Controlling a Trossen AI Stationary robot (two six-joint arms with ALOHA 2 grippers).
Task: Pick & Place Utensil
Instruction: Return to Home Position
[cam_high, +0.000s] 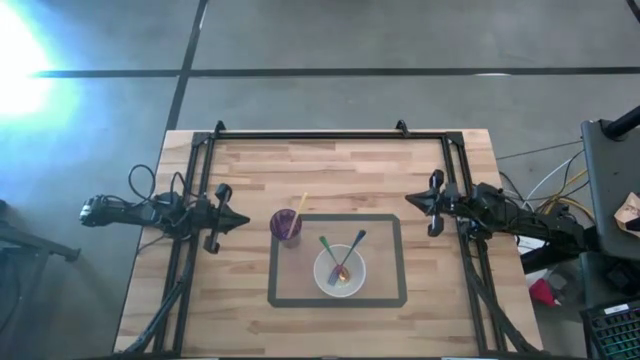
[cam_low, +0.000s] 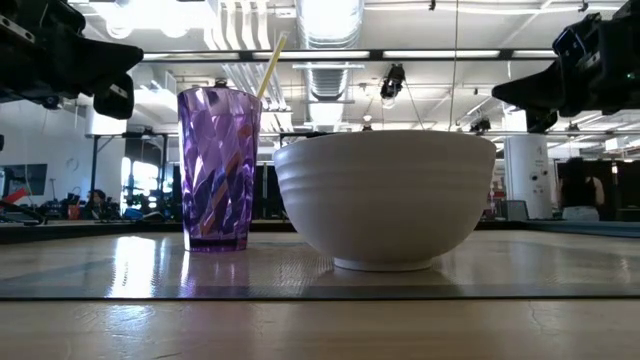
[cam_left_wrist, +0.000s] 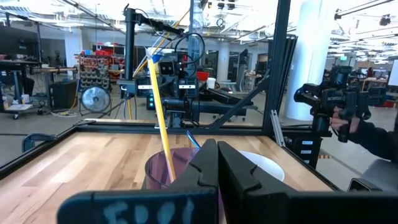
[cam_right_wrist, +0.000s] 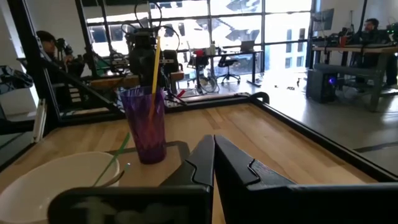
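The purple cup (cam_high: 286, 226), see-through and ribbed, stands on the far left corner of the mat (cam_high: 400, 262), with 1 yellow straw (cam_high: 298, 208) leaning in it. Just beside it, the white bowl (cam_high: 340, 272) holds 2 utensils, a green spoon (cam_high: 330, 252) and a purple fork (cam_high: 352, 250), their handles spreading apart. The left gripper (cam_high: 242, 221) and the right gripper (cam_high: 410, 200) hang at the table's sides, each with its fingers pressed together.

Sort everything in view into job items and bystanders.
Job: purple cup, yellow straw in it, white bowl, green spoon and purple fork in it, transparent mat, left pincer and right pincer, both shut, at the table's sides.
Bystanders: black frame, fan and person beyond the table.
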